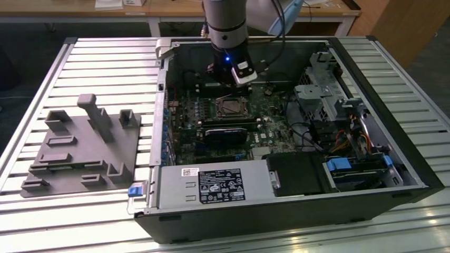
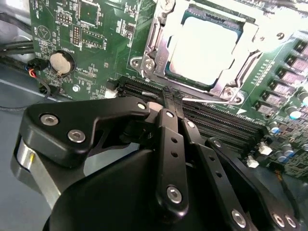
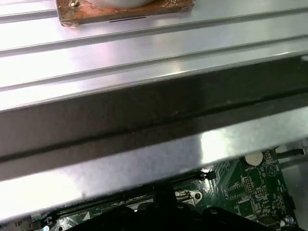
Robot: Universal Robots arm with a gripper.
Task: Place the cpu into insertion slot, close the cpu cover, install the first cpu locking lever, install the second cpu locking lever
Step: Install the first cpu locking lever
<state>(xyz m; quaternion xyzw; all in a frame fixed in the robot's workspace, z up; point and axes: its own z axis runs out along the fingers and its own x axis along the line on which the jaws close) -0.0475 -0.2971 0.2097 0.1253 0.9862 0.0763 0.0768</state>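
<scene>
The cpu (image 2: 204,45) sits in the insertion slot (image 2: 140,62) on the green motherboard (image 2: 96,29), the cpu cover (image 2: 161,48) lying flat around it. The claw (image 2: 169,98), fingers pressed together, hovers just beside the slot's edge, near a thin silvery lever (image 2: 207,101), inside the open computer case (image 1: 281,211) on the table (image 1: 105,68).

Light fell from above. The cpu (image 2: 204,45) top was washed out white in the second wrist view; the table slats (image 3: 144,48) glared in the first wrist view; the case (image 1: 281,221) inside lay shaded.
</scene>
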